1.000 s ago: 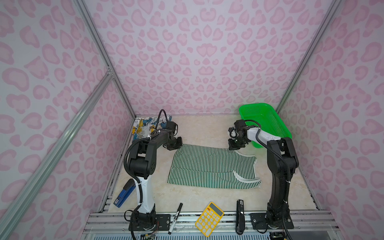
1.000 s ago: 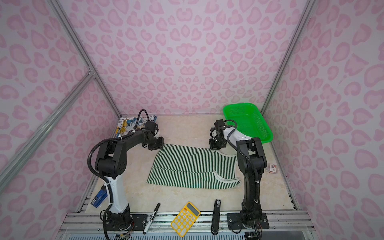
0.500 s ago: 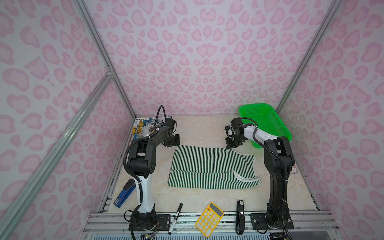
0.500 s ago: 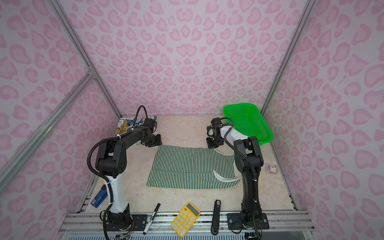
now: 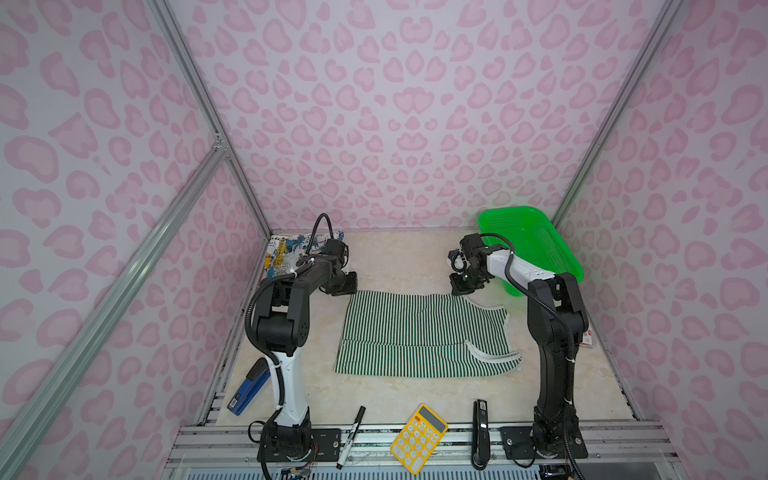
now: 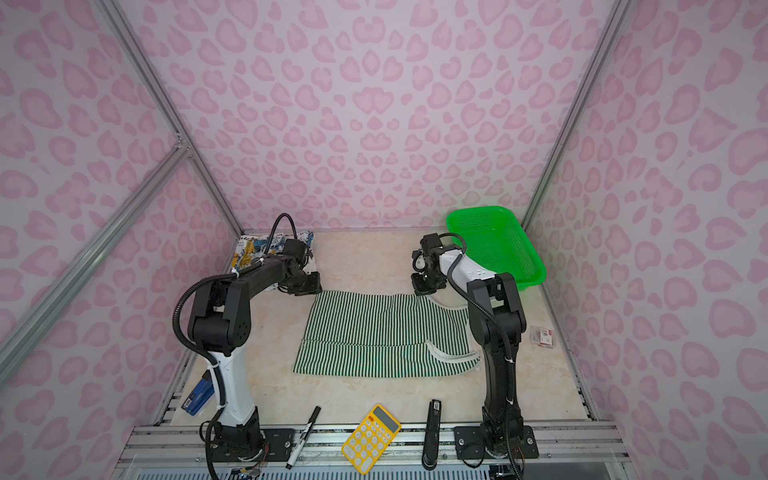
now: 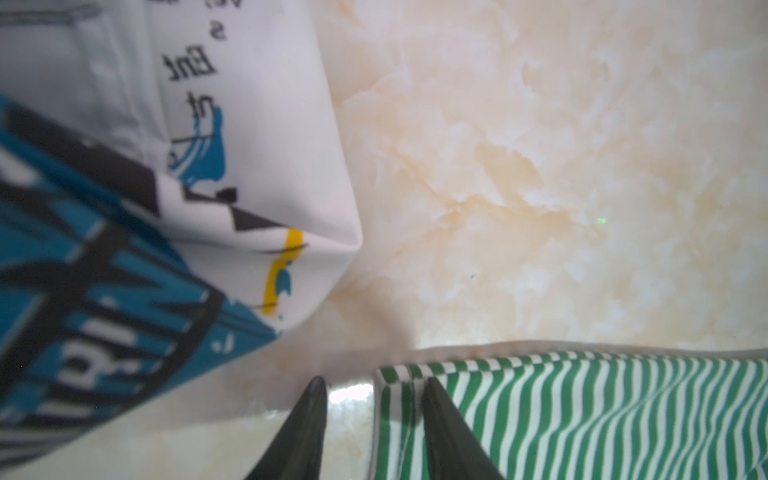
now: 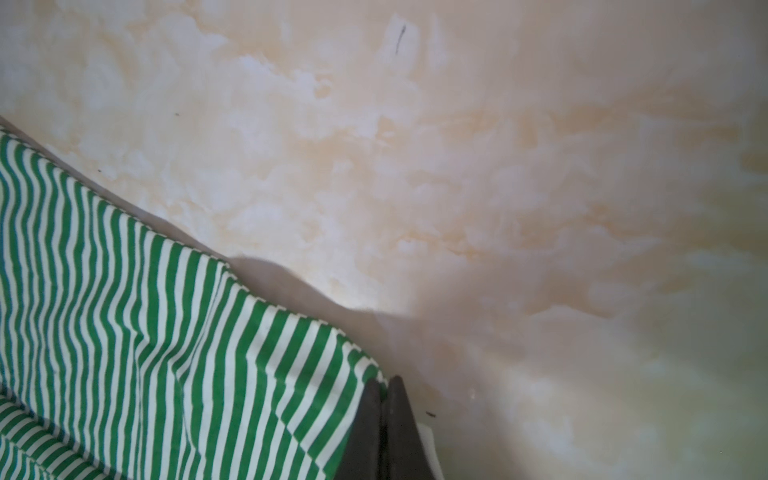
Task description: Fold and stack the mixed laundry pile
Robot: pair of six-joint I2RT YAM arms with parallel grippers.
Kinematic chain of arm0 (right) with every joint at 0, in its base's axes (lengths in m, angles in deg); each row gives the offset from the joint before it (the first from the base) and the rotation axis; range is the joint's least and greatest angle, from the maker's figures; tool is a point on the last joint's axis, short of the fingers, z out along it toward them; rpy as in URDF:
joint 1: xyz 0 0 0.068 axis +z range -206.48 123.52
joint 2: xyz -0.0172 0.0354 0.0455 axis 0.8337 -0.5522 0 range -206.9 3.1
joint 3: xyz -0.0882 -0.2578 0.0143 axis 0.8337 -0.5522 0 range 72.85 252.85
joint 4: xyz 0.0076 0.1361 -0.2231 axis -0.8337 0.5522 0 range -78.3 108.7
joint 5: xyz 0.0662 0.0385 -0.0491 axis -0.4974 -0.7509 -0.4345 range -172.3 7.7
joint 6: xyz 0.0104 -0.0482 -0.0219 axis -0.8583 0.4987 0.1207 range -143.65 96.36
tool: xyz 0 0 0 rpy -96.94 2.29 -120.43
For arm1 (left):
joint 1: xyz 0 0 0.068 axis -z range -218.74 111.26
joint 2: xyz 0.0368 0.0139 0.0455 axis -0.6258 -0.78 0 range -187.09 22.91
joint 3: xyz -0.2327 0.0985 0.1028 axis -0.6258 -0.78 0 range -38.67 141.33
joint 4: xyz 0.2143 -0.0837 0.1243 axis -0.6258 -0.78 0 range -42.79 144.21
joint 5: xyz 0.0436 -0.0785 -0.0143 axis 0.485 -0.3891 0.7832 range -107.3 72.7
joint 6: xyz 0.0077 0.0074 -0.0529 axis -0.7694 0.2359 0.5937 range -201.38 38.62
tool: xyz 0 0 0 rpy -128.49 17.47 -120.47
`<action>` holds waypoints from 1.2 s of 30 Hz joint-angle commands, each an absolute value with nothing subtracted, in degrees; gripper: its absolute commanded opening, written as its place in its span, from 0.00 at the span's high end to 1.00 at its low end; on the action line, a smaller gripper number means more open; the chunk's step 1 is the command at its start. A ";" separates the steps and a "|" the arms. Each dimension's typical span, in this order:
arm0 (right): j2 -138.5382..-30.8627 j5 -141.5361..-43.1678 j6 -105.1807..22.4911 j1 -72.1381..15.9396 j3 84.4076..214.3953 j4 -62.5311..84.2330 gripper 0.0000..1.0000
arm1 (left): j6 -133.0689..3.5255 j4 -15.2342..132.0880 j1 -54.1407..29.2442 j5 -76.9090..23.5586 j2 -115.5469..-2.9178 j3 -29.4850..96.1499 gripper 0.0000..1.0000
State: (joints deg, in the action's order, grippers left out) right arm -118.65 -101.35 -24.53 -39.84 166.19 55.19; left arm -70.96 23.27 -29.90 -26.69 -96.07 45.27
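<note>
The striped garment lies flat in the middle of the table, folded lengthwise. My left gripper sits at its far left corner, open. In the left wrist view the left gripper straddles that corner of the striped garment, one finger over the cloth and one over bare table. My right gripper is shut on the far right corner of the striped garment. The printed white garment lies folded in the far left corner.
A green basket stands at the back right. Along the front edge lie a blue stapler, a marker, a yellow calculator and a black stapler. A small packet rests by the right wall.
My left gripper has opened and let go of the striped garment's far left corner. The right gripper has shifted a little to the left, still shut on its corner.
</note>
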 commanded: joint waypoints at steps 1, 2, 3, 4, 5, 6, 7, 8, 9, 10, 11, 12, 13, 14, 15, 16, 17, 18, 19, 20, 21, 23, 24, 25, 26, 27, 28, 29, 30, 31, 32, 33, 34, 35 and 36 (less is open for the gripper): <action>-119.33 -100.58 -24.79 -39.73 166.36 55.35 0.97 | -71.62 21.90 -30.17 -29.75 -95.12 44.43 0.63; -119.33 -100.58 -24.86 -39.67 166.36 55.24 0.97 | -71.67 22.08 -30.15 -29.87 -95.13 44.39 0.68; -119.33 -100.58 -24.96 -39.70 166.36 55.24 0.97 | -71.71 22.13 -30.15 -29.70 -95.34 44.39 0.70; -119.25 -100.58 -25.02 -39.61 166.35 55.23 0.97 | -71.68 21.94 -30.16 -29.56 -95.58 44.39 0.72; -119.16 -100.58 -25.05 -39.63 166.28 55.21 0.97 | -71.77 21.74 -30.14 -29.63 -95.81 44.39 0.73; -119.16 -100.58 -25.14 -39.65 166.28 55.10 0.97 | -71.71 21.81 -30.13 -29.38 -95.70 44.19 0.73; -119.07 -100.55 -25.14 -39.61 166.31 55.09 0.97 | -71.71 22.16 -30.10 -29.41 -95.35 43.75 0.74; -119.06 -100.50 -25.07 -39.61 166.36 55.05 0.97 | -71.55 22.48 -30.10 -29.39 -94.96 43.28 0.74; -119.17 -100.58 -25.14 -39.61 166.53 54.98 0.97 | -71.33 22.67 -30.04 -29.35 -94.87 43.03 0.74; -119.17 -100.66 -25.14 -39.65 166.62 54.99 0.97 | -71.19 22.68 -30.09 -29.13 -94.94 42.98 0.74; -119.30 -100.75 -25.14 -39.64 166.80 55.03 0.98 | -70.87 22.67 -30.12 -28.87 -94.99 42.98 0.77; -119.37 -100.92 -25.23 -39.61 166.97 55.03 0.98 | -70.34 22.80 -30.05 -28.50 -95.08 42.98 0.80; -119.46 -101.08 -25.19 -39.61 167.11 54.94 0.98 | -70.03 22.89 -30.07 -28.38 -95.13 43.06 0.82; -119.63 -101.27 -25.15 -39.54 167.19 54.90 0.98 | -69.69 23.09 -30.11 -28.26 -95.08 43.20 0.84; -119.73 -101.45 -25.05 -39.53 167.41 54.82 0.98 | -69.37 23.22 -30.04 -28.21 -95.26 43.39 0.86; -119.85 -101.61 -24.83 -39.52 167.65 54.75 0.98 | -69.17 23.30 -30.04 -28.27 -95.38 43.63 0.89; -120.03 -101.72 -24.51 -39.60 168.00 54.83 0.98 | -69.00 23.64 -30.08 -28.20 -95.48 43.77 0.91; -120.27 -101.64 -24.10 -39.63 168.60 55.02 0.99 | -68.74 23.95 -30.05 -28.24 -95.35 43.90 0.94; -120.37 -101.50 -23.69 -39.53 169.13 55.19 0.99 | -68.59 24.05 -30.04 -28.17 -95.24 44.03 0.96; -120.54 -101.29 -23.36 -39.54 170.00 55.64 0.99 | -68.45 24.03 -30.09 -28.05 -95.01 44.28 0.97; -120.72 -101.07 -22.99 -39.52 170.73 56.07 0.99 | -68.33 23.99 -30.08 -27.79 -94.59 44.34 0.97; -120.76 -100.68 -22.45 -39.52 172.11 56.62 1.00 | -68.12 24.10 -30.13 -27.01 -93.14 44.06 0.97; -120.60 -100.52 -22.29 -39.57 172.46 56.73 1.00 | -68.14 24.09 -30.19 -26.79 -92.30 43.80 0.97; -120.28 -100.41 -22.09 -39.52 172.68 56.70 1.00 | -68.13 24.30 -30.26 -26.48 -91.06 43.26 0.97; -119.87 -100.33 -21.90 -39.53 172.53 56.47 1.00 | -68.18 24.53 -30.36 -26.29 -89.69 42.70 0.97; -119.33 -100.24 -21.71 -39.52 172.16 56.21 1.00 | -68.19 24.65 -30.33 -26.05 -88.48 41.95 0.97; -118.65 -100.07 -21.69 -39.52 171.48 55.80 1.00 | -68.14 24.92 -30.46 -25.90 -86.97 41.12 0.97; -117.90 -99.82 -21.56 -39.52 170.49 55.03 1.00 | -68.22 25.01 -30.47 -25.75 -85.40 40.26 0.97; -117.03 -99.50 -21.58 -39.52 169.53 54.43 1.00 | -68.28 25.31 -30.46 -25.73 -84.09 39.39 0.97; -116.12 -99.44 -21.47 -39.45 168.17 53.70 1.00 | -68.24 25.73 -30.46 -25.90 -82.61 38.77 0.97; -115.18 -99.08 -21.37 -39.44 166.69 52.65 1.00 | -68.44 26.24 -30.46 -26.38 -81.26 36.49 0.97; -114.03 -98.67 -21.28 -39.38 165.04 51.51 0.99 | -68.50 26.61 -30.45 -26.98 -80.01 35.27 0.97; -113.08 -98.34 -21.20 -39.26 163.62 50.50 0.99 | -68.47 26.86 -30.43 -27.58 -79.04 34.20 0.97; -111.95 -98.02 -21.10 -39.17 161.92 49.32 0.99 | -68.31 27.39 -30.43 -27.97 -77.94 32.91 0.97; -110.77 -97.55 -21.18 -39.14 160.29 48.17 0.98 | -67.98 27.98 -30.43 -28.37 -76.82 31.18 0.97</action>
